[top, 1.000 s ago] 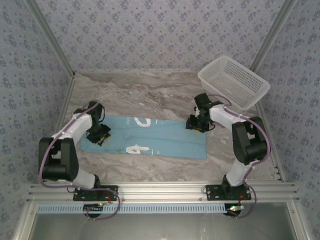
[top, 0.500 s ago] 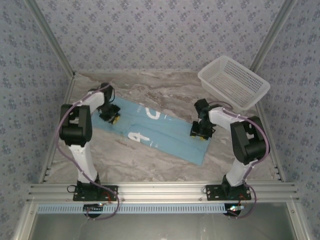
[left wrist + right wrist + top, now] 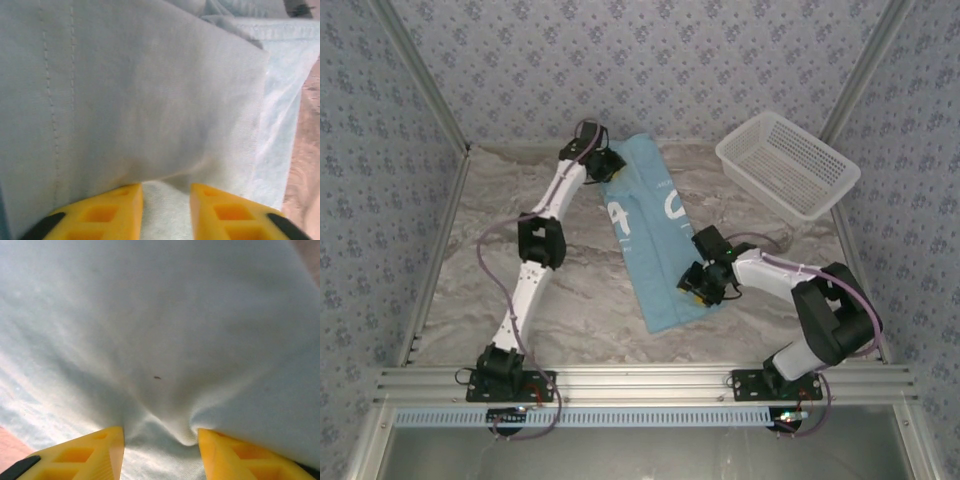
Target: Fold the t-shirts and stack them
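Top external: t-shirt (image 3: pixel 647 250), marbled table (image 3: pixel 582 300), wallpaper (image 3: pixel 640 60)

We count one light blue t-shirt (image 3: pixel 650 240) out there, just the single one, and from above we make out two patches of white lettering on it. One white mesh basket (image 3: pixel 788 165) and one marbled table (image 3: pixel 500 250), so that's a single of each. Two arms on the job means two grippers, the left gripper (image 3: pixel 605 165) and the right gripper (image 3: pixel 700 283). Up close, each wrist view gives us two yellow fingers (image 3: pixel 100 215), which makes four fingers all told.
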